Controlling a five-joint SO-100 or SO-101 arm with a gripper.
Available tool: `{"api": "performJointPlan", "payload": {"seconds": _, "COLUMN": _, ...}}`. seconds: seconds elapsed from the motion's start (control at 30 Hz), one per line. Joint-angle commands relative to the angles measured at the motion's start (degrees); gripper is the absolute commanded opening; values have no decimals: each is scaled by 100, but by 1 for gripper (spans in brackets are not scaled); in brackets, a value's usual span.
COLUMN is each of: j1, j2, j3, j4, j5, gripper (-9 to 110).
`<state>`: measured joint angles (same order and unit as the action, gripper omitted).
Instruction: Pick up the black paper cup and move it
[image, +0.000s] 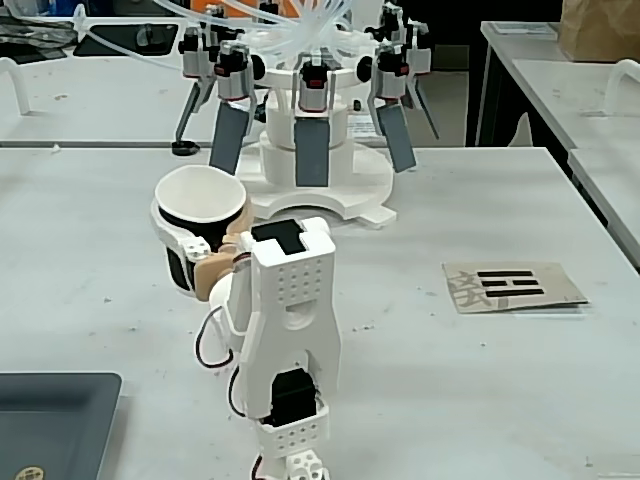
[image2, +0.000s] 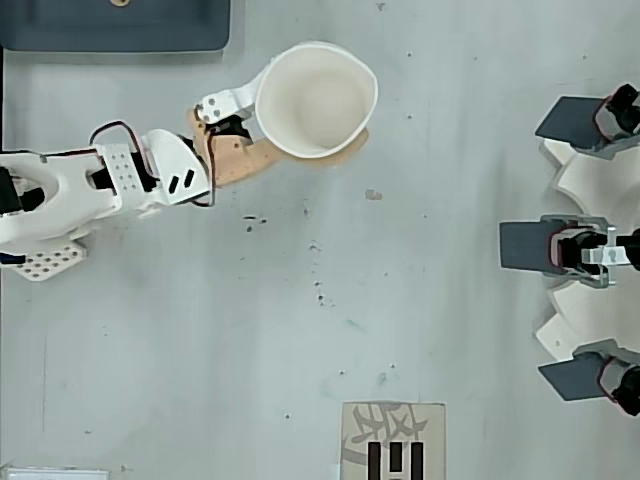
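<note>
The black paper cup (image: 199, 217) stands upright with its white inside facing up, left of the white arm in the fixed view. In the overhead view the black paper cup (image2: 315, 100) is at the top centre, its rim pressed slightly oval. My gripper (image: 190, 250) is shut on the cup, with a white finger (image2: 232, 100) on one side and a tan finger (image2: 245, 160) on the other. From above, the gripper (image2: 300, 120) reaches in from the left. The cup's base is hidden, so I cannot tell whether it rests on the table.
A white machine (image: 320, 190) with several dark grey paddles stands at the back of the table, at the right edge (image2: 585, 250) from above. A tan card with black print (image: 510, 285) lies on the right. A dark tray (image: 50, 420) sits at the front left.
</note>
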<state>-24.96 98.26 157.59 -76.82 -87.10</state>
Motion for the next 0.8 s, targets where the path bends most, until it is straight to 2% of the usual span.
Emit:
{"api": "performJointPlan", "payload": {"seconds": 0.0, "j1": 114, "j2": 483, "j3": 123, "j4": -149, "j5": 9, "gripper": 12}}
{"api": "performJointPlan", "payload": {"seconds": 0.3, "j1": 466, "j2": 1257, "j3": 958, "j4": -193, "j5": -18, "gripper": 12}}
{"api": "performJointPlan", "payload": {"seconds": 0.77, "j1": 1160, "j2": 1222, "j3": 914, "j4": -97, "j5": -35, "gripper": 13}}
